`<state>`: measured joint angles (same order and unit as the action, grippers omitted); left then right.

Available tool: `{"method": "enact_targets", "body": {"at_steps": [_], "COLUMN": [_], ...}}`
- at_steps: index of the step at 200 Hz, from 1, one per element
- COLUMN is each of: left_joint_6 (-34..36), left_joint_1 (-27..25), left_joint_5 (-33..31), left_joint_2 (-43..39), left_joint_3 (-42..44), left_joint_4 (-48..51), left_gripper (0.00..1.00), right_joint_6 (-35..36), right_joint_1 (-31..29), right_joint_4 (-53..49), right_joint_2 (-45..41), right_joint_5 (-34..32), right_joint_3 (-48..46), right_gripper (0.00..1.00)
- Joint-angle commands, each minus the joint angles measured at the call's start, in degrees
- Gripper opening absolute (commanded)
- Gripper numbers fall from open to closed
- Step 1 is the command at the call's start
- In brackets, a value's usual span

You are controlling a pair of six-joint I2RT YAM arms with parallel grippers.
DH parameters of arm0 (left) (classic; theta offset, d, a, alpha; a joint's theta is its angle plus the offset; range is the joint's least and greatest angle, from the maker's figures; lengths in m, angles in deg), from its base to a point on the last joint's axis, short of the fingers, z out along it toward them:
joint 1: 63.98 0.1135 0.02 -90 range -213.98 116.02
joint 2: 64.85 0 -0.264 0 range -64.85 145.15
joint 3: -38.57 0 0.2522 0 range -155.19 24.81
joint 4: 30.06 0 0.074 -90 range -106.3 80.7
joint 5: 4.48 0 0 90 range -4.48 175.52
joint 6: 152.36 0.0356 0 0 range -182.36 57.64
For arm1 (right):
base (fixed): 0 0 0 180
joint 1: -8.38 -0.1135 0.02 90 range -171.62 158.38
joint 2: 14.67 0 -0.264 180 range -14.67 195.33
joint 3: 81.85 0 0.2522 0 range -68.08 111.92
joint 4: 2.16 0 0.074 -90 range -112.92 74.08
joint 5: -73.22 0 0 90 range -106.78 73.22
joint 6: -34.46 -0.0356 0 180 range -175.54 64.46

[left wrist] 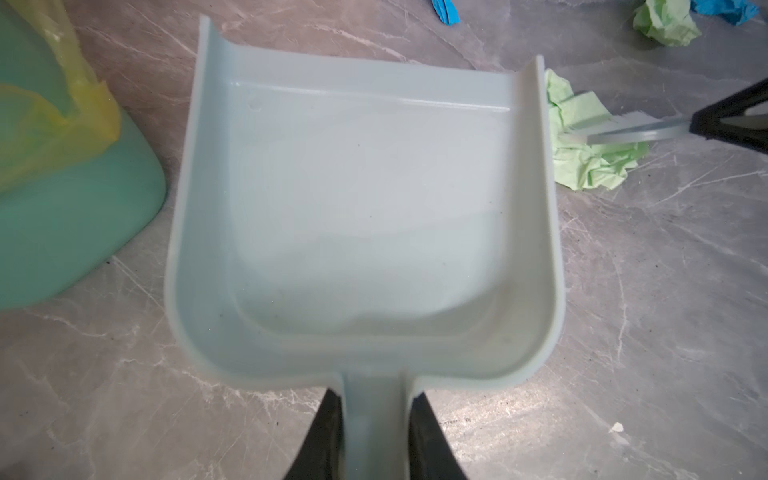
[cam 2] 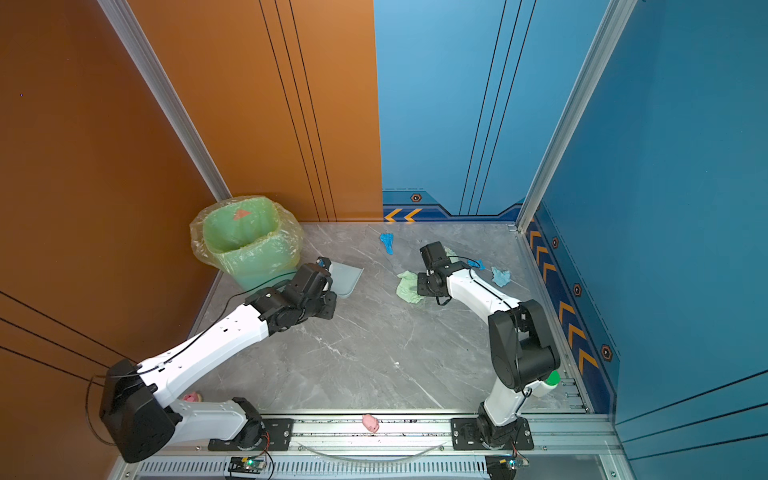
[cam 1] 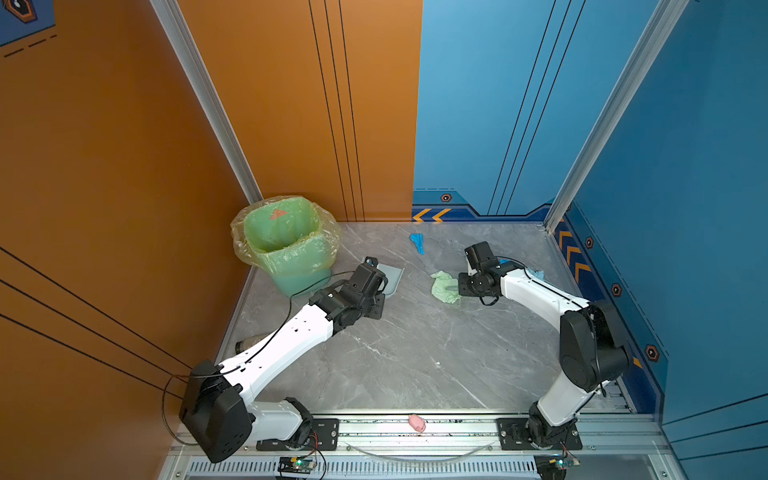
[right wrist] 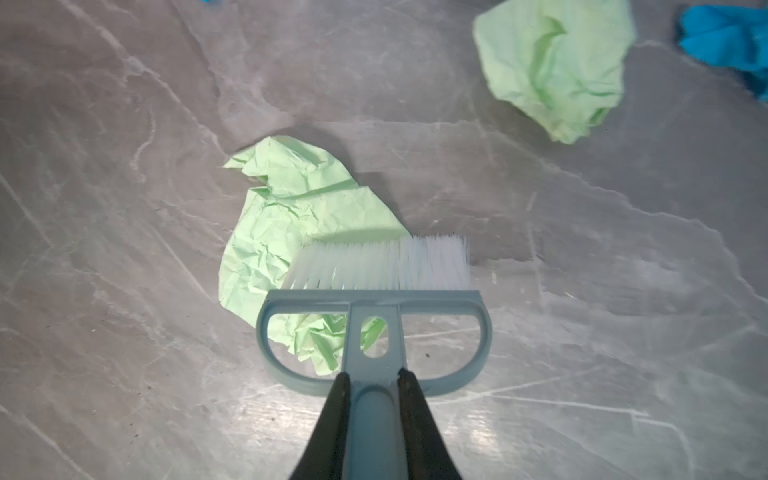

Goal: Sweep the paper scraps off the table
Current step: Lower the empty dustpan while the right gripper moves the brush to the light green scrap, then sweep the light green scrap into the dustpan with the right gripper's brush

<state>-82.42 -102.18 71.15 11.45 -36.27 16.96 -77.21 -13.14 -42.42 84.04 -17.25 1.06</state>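
Left gripper [left wrist: 374, 395] is clamped on the dustpan [left wrist: 361, 208], mouth turned toward the back wall, with a pale green scrap [right wrist: 282, 216] to its right in the table's [cam 1: 415, 353] far half, ready for sweeping by the brush [right wrist: 382, 266] clamped in the right gripper [right wrist: 374, 376].

Both top views are bright and evenly lit from overhead, and pretty sharp. There are only soft shadows on the table [cam 1: 415, 357], plus a white glare strip along its lower edge. Wrist views are softer: the dustpan [left wrist: 365, 208] blurs toward the bottom of the frame, and the brush [right wrist: 374, 270] throws a shadow across the green scrap [right wrist: 266, 224]. Shiny glare patches sit lower down in both.
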Motion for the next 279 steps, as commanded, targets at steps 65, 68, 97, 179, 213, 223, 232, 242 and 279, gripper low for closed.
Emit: {"method": "enact_targets", "body": {"at_steps": [65, 68, 97, 179, 213, 223, 232, 242, 279], "left_joint_6": [1.60, 1.60, 2.39, 0.92, 0.89, 1.02, 1.11, 1.00, 0.48], "left_joint_1": [-0.79, -0.81, -0.77, -2.83, -3.15, -3.21, -3.38, -3.42, -3.57], "left_joint_5": [4.11, 4.13, 6.82, 7.61, 8.13, 8.14, 8.07, 8.04, 7.81], "left_joint_2": [5.97, 6.04, 6.21, 11.27, 13.35, 13.85, 14.44, 15.02, 16.76], "left_joint_3": [5.15, 5.44, 8.10, 8.87, 8.68, 8.61, 8.56, 8.62, 8.52], "left_joint_4": [-7.36, -7.51, -11.07, -12.75, -12.95, -13.04, -13.12, -13.32, -13.50], "left_gripper": [0.00, 0.00, 0.00, 0.00, 0.00, 0.00, 0.00, 0.00, 0.00], "right_joint_6": [-6.97, -6.72, -3.79, -0.91, 1.65, 2.28, 2.82, 3.34, 5.42], "right_joint_1": [-1.18, -1.16, -0.57, -0.54, -1.15, -1.29, -1.50, -1.75, -3.27], "right_joint_4": [9.01, 9.07, 7.36, 3.82, 1.43, 0.70, 0.18, -0.35, -2.22], "right_joint_2": [6.92, 6.89, 8.63, 14.31, 15.53, 15.95, 16.39, 16.79, 18.43], "right_joint_5": [13.31, 13.43, 13.92, 6.82, 2.34, 1.69, 0.92, -0.10, -3.07], "right_joint_3": [7.27, 7.62, 13.32, 21.51, 22.52, 23.15, 23.57, 24.07, 24.31], "right_gripper": [0.00, 0.00, 0.00, 0.00, 0.00, 0.00, 0.00, 0.00, 0.00]}}
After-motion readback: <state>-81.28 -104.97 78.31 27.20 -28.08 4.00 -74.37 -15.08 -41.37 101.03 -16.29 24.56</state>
